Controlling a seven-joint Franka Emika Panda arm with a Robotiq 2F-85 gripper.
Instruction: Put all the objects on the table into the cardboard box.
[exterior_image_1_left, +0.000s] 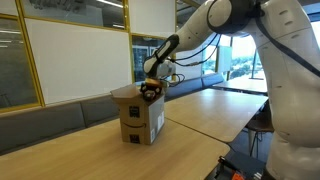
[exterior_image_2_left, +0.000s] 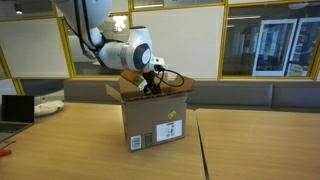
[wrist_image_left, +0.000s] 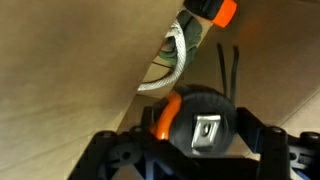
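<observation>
In the wrist view a round orange-and-black gadget (wrist_image_left: 200, 125) with a metal clip sits between my gripper's (wrist_image_left: 192, 142) dark fingers, which are opening. It hangs inside the cardboard box, whose brown wall (wrist_image_left: 70, 70) fills the left. Deeper in the box lie a green-and-white piece (wrist_image_left: 174, 55) and another orange-and-black item (wrist_image_left: 216, 10). In both exterior views the gripper (exterior_image_1_left: 152, 89) (exterior_image_2_left: 150, 84) reaches down into the open top of the box (exterior_image_1_left: 140, 120) (exterior_image_2_left: 160, 125), which stands on the light-brown table (exterior_image_1_left: 215, 112) (exterior_image_2_left: 70, 150).
The box's flaps (exterior_image_2_left: 128, 90) stand up around the opening. A laptop (exterior_image_2_left: 12, 108) and a white object (exterior_image_2_left: 47, 104) rest at the table's far end. A cushioned bench (exterior_image_1_left: 60, 112) and glass walls lie behind. A black cable (exterior_image_2_left: 178, 78) loops off the wrist.
</observation>
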